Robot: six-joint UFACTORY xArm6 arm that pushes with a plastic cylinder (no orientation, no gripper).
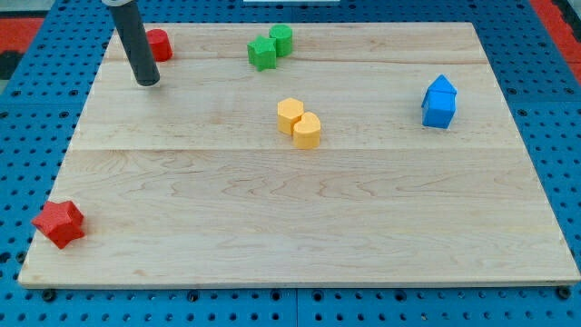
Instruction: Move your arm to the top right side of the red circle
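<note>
The red circle block (pixel 160 44) sits near the top left corner of the wooden board (pixel 300 209), partly hidden behind my rod. My tip (pixel 147 83) rests on the board just below and slightly left of the red circle, close to it. A red star block (pixel 60 223) lies at the bottom left edge of the board.
A green star (pixel 261 53) and a green round block (pixel 281 39) touch at the top middle. A yellow hexagon (pixel 290 114) and a yellow heart block (pixel 307 131) touch in the middle. Two blue blocks (pixel 439 102) stand together at the right.
</note>
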